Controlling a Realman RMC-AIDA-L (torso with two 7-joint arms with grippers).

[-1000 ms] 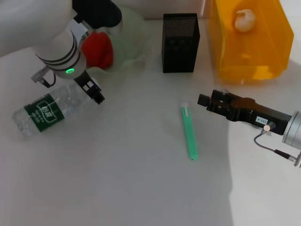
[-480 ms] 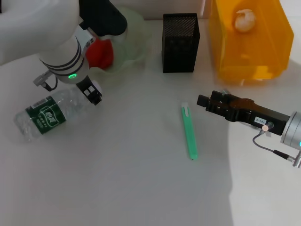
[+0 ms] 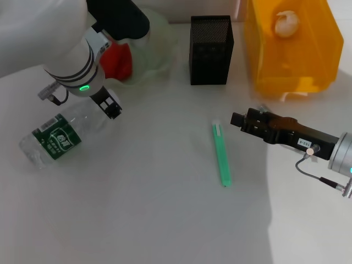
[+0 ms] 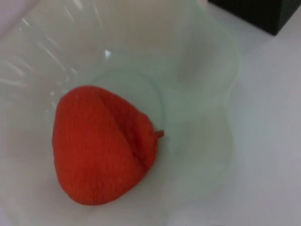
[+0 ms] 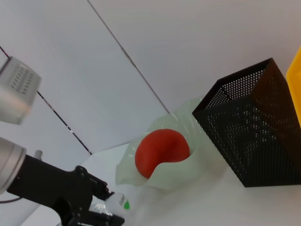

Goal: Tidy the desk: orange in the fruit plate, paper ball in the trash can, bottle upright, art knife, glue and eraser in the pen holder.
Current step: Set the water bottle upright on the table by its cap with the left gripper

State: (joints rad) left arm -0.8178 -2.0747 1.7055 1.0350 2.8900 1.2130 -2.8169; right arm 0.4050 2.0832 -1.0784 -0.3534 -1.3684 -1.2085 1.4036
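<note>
**Left claw at the neck of the fallen bottle**

The left claw [image 3: 111,106] is sitting at the cap end of the bottle [image 3: 60,133], which is lying on its side on the bench [image 3: 154,209]. Its fingers seem to be straddling the neck, though whether they are gripping it I cannot tell. The right claw [image 3: 237,119] is hovering idle near the green art knife [image 3: 221,153]; its fingers are hard to read too.

The orange [image 4: 101,143] is resting in the fruit plate [image 4: 207,89], the paper ball [image 3: 286,23] is lying in the trash can [image 3: 291,55], and the pen holder [image 3: 211,49] is standing between them.

The risk, as I judge it, is the round, slick bottle rolling or slipping out as it is tipped upright, since only the narrow neck is offering a hold. A swing might also be knocking the nearby plate.

The dark green label is carrying white characters, too small to read.
</note>
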